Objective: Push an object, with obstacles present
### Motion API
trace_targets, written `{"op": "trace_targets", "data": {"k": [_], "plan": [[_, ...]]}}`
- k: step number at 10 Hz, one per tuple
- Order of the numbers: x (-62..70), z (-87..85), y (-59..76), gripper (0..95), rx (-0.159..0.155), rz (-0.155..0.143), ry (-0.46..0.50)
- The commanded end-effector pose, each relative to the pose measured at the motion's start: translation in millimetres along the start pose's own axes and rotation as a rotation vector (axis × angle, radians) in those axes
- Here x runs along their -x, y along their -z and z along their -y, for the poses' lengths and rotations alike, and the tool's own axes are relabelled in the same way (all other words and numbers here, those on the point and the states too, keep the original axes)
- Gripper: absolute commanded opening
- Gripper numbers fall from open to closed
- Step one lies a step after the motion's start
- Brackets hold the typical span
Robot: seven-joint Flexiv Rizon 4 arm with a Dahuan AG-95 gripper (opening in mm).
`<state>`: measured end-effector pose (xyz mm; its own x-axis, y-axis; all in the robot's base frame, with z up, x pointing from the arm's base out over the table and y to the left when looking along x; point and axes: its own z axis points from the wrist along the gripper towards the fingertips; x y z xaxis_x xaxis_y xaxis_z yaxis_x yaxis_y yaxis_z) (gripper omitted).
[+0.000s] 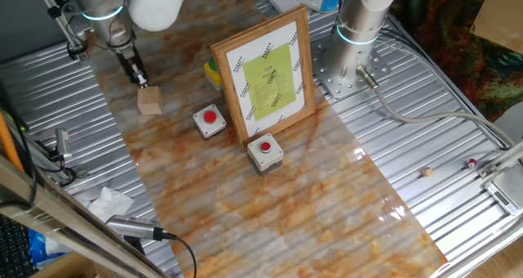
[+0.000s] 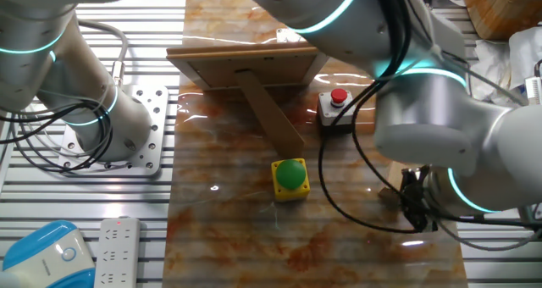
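The light-tan wooden cube (image 1: 149, 100) sits on the marbled board near its left edge. My gripper (image 1: 140, 81) points down just behind the cube, its fingers together and its tip at the cube's far top edge, holding nothing. In the other fixed view the gripper (image 2: 415, 210) is low at the right and the cube (image 2: 389, 196) is mostly hidden beside it. Two grey boxes with red buttons (image 1: 210, 120) (image 1: 265, 150) stand to the cube's right. The wood-framed picture with a yellow-green sheet (image 1: 265, 73) stands upright behind them. One button box (image 2: 337, 107) and the frame's back (image 2: 246, 68) show in the other fixed view.
A yellow box with a green button (image 2: 290, 178) stands behind the frame's prop. A second arm's base (image 1: 358, 29) is bolted to a plate right of the board. Crumpled paper (image 1: 110, 203) and cables lie at the front left. A power strip (image 2: 118, 252) lies off the board.
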<state>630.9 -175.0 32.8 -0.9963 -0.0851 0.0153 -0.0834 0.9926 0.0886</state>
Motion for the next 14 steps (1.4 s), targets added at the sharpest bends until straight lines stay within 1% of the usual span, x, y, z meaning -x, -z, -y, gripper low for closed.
{"op": "trace_targets", "data": {"k": [1, 5, 7, 9, 12, 14], "plan": [[4.3, -8.3, 0.2, 0.0, 0.0, 0.002, -0.015], [7.3, -15.8, -1.8, 0.0, -0.003, 0.003, -0.021], [6.9, -14.5, -0.4, 0.0, 0.001, 0.0, -0.015], [6.5, -14.4, 0.0, 0.0, 0.003, -0.01, -0.017], [5.0, -13.9, 0.4, 0.0, 0.001, -0.012, -0.017], [1.3, -12.8, 1.3, 0.0, 0.0, -0.012, -0.018]]}}
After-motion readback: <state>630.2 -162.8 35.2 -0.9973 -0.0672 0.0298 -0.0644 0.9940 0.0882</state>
